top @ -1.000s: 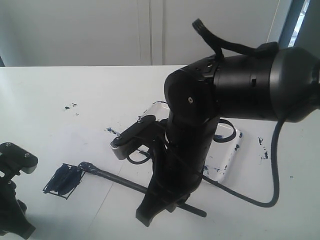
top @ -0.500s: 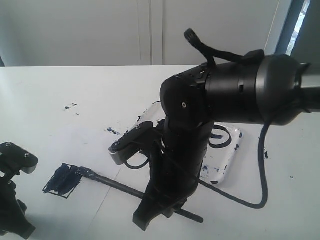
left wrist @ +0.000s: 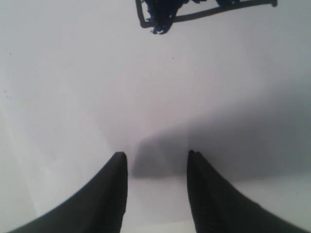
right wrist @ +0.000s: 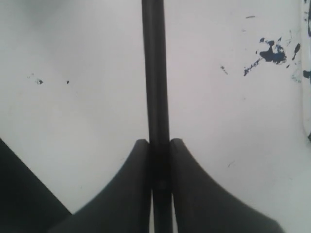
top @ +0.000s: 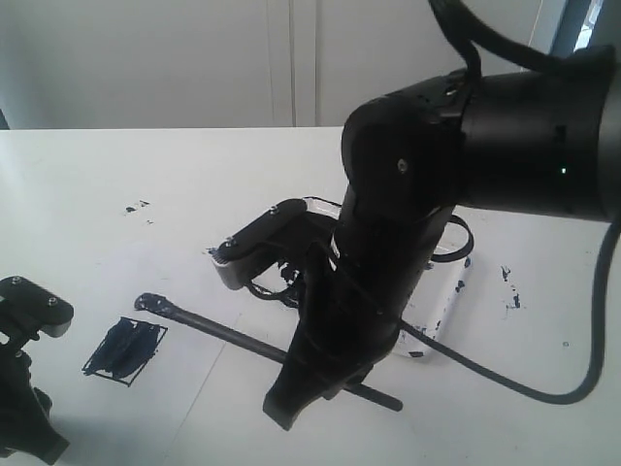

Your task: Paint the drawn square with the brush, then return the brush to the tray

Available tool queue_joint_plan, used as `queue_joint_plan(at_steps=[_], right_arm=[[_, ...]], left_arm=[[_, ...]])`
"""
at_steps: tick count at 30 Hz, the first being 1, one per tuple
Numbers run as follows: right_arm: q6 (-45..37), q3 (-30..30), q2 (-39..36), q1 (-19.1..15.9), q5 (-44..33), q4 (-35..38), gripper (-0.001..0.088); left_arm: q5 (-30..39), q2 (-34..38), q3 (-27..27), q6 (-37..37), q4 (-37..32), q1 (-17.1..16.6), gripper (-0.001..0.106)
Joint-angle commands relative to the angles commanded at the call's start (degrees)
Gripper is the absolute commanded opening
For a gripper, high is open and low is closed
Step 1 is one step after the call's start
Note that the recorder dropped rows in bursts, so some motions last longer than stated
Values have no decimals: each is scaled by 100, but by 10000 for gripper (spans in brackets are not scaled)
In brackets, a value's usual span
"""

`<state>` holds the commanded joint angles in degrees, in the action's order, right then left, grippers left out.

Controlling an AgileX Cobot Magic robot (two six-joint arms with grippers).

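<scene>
The drawn square point(top: 124, 349) lies on the white paper at the lower left, filled with dark blue strokes; its edge also shows in the left wrist view point(left wrist: 160, 14). The brush point(top: 223, 333) is a long black stick slanting over the paper, its dark tip just above and right of the square, apart from it. My right gripper point(right wrist: 158, 143) is shut on the brush point(right wrist: 154, 73) shaft. The tray point(top: 443, 296), white with blue smears, is mostly hidden behind my right arm. My left gripper point(left wrist: 156, 158) stands open over bare paper near the square, holding nothing.
Blue paint splatters point(top: 136, 207) dot the table on the left, and more point(top: 508, 288) lie right of the tray. A black cable point(top: 543, 393) loops from the right arm over the table. My left arm point(top: 29, 388) sits at the lower left corner.
The brush tip has come off the square's right edge and moved up and away from it. My right arm has shifted up. The left arm is unchanged.
</scene>
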<state>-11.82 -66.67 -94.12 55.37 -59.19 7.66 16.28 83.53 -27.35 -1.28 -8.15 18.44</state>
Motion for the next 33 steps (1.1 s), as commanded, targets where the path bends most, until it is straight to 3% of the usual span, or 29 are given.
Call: queue_joint_plan(at_steps=[33], right_arm=[[61,0,-416,0,182,-281,0]], left_arm=[[0,0,0,0,0,0,455]])
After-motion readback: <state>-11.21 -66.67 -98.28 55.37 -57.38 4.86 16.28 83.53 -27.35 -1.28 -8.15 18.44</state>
